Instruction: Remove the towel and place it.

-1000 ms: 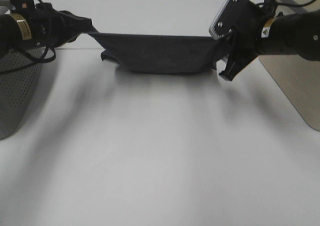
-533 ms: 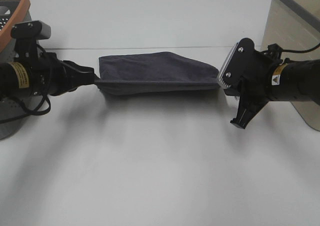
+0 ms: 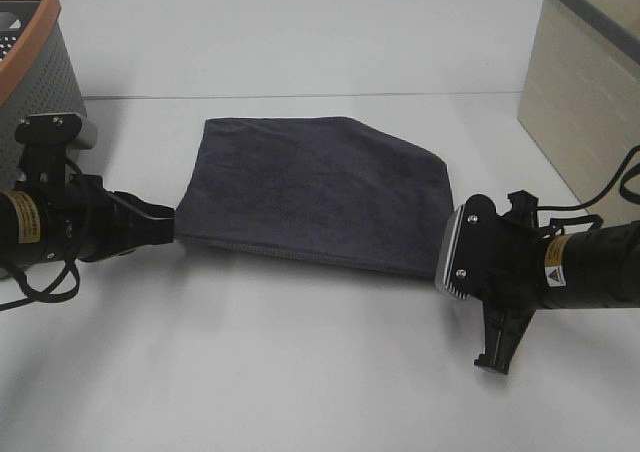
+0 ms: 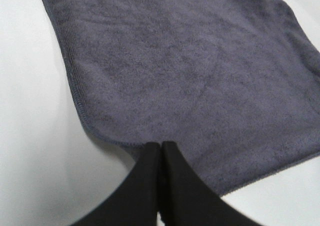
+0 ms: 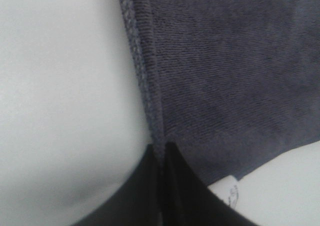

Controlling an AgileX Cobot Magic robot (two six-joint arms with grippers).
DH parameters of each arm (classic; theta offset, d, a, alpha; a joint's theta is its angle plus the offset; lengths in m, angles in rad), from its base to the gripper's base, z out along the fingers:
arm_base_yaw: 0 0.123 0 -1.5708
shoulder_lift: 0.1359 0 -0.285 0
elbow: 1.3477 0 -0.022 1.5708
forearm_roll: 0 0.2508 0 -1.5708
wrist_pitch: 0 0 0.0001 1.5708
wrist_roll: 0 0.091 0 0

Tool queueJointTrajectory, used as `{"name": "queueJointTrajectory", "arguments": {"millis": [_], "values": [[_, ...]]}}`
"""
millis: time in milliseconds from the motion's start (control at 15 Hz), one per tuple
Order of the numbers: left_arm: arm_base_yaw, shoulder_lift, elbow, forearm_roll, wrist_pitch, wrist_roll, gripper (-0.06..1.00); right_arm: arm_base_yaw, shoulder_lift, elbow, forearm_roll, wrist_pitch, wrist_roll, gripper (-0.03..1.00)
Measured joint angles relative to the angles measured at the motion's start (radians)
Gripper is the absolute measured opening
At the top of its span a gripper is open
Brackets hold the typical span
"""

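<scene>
The dark grey towel (image 3: 315, 192) lies spread nearly flat on the white table (image 3: 300, 372), its far right corner folded in. My left gripper (image 3: 171, 234) is shut on the towel's near left corner; the left wrist view shows the closed fingertips (image 4: 161, 147) pinching the hem of the towel (image 4: 190, 71). My right gripper (image 3: 446, 270) is shut on the near right corner. In the right wrist view, its gripper (image 5: 162, 148) clamps the stitched hem of the towel (image 5: 230, 71), with the small white tag (image 5: 227, 192) beside it.
A grey mesh basket (image 3: 38, 67) with an orange rim stands at the far left. A beige bin (image 3: 580, 102) stands at the far right. A seam in the table (image 3: 300, 96) runs behind the towel.
Both arms have moved toward the table's near side and down with the towel in them. The towel, hanging stretched between them before, now lies spread on the table.
</scene>
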State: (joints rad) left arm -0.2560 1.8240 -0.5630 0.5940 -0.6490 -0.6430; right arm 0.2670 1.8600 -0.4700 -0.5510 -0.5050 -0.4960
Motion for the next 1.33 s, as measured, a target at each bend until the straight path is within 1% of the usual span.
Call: {"name": "queueJointTrajectory", "arguments": {"millis": [67, 133, 200, 267, 333, 400, 467, 533, 600, 733, 800, 933, 1000, 1067, 1200, 1333], "values": [[0.0, 0.0, 0.0, 0.004, 0.013, 0.001, 0.0, 0.0, 0.019, -0.001, -0.004, -0.025, 0.003, 0.02], [0.0, 0.0, 0.0, 0.006, 0.025, 0.001, 0.05, -0.001, 0.023, -0.001, -0.004, -0.036, 0.008, 0.08], [0.001, 0.0, 0.0, 0.006, 0.033, 0.001, 0.15, -0.001, 0.023, -0.001, -0.003, -0.046, 0.01, 0.18], [0.004, 0.0, 0.0, 0.006, 0.034, 0.001, 0.32, -0.003, 0.023, -0.001, 0.004, -0.062, 0.014, 0.35], [0.004, 0.0, 0.0, 0.006, 0.037, 0.001, 0.52, -0.003, 0.022, -0.001, 0.017, -0.078, 0.018, 0.5], [0.004, 0.0, 0.0, 0.011, 0.049, -0.003, 0.67, -0.003, 0.016, -0.001, 0.028, -0.082, 0.021, 0.6], [0.004, 0.0, 0.0, 0.03, 0.064, -0.03, 0.74, -0.003, 0.002, 0.0, 0.03, -0.065, 0.026, 0.64], [0.004, 0.0, 0.0, 0.063, 0.081, -0.073, 0.77, -0.003, -0.024, 0.002, 0.03, -0.029, 0.026, 0.66], [0.004, -0.001, 0.0, 0.087, 0.086, -0.1, 0.78, -0.003, -0.036, 0.01, 0.03, -0.013, 0.026, 0.67], [0.004, -0.03, 0.0, 0.16, 0.109, -0.206, 0.78, -0.003, -0.12, 0.037, 0.03, 0.046, 0.029, 0.68], [0.004, -0.053, -0.01, 0.183, 0.129, -0.252, 0.78, -0.003, -0.169, 0.044, 0.03, 0.077, 0.05, 0.68], [0.004, -0.101, -0.046, 0.238, 0.223, -0.329, 0.77, -0.003, -0.271, 0.05, 0.03, 0.143, 0.089, 0.69], [0.004, -0.123, -0.073, 0.271, 0.288, -0.364, 0.76, -0.003, -0.325, 0.05, 0.047, 0.155, 0.096, 0.69], [0.004, -0.142, -0.111, 0.308, 0.354, -0.394, 0.76, -0.003, -0.37, 0.045, 0.077, 0.162, 0.096, 0.69], [0.004, -0.17, -0.196, 0.372, 0.444, -0.469, 0.75, -0.003, -0.436, -0.01, 0.193, 0.18, 0.097, 0.68], [0.004, -0.181, -0.281, 0.415, 0.497, -0.52, 0.75, -0.003, -0.463, -0.104, 0.316, 0.255, 0.097, 0.67]]}}
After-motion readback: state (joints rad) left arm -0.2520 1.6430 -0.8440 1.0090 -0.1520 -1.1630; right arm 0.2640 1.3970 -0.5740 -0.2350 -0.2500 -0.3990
